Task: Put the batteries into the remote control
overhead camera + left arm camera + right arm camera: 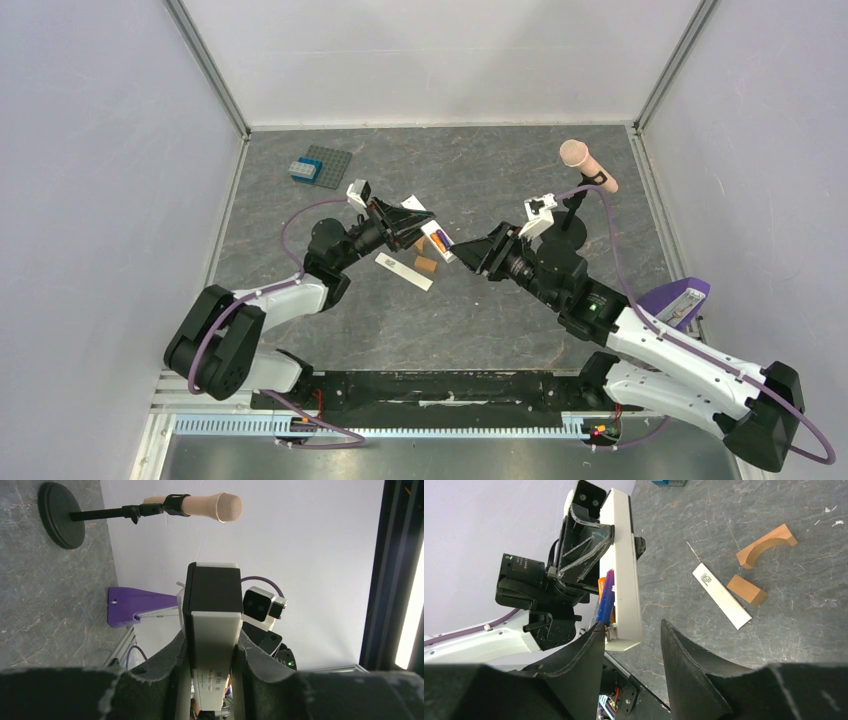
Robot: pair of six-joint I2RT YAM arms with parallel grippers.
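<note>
Table (500, 330): grey slab; the two arms meet near its centre.

Left gripper (210, 647): clamped on the remote control (623, 565), one finger on each long side. The bar looks lifted off the surface.

Right gripper (631, 626): at 4 o'clock of the bar in the top view. Its jaws are part-way open and grip nothing, straddling the bar's free end.

White cover strip (721, 596): flat on the table at 7 o'clock of the bar. Wooden blocks (748, 589) lie just beside it.

Batteries (605, 599): one blue, one orange, lying along the bar's upper face in the recess, close to the right gripper's near finger.

Risk: the recess is uncovered and faces up. If the right jaws close off-line, a finger could lever the blue cell out. It could also twist the bar in the left clamp, and a loosened cell would drop to the table.
</note>
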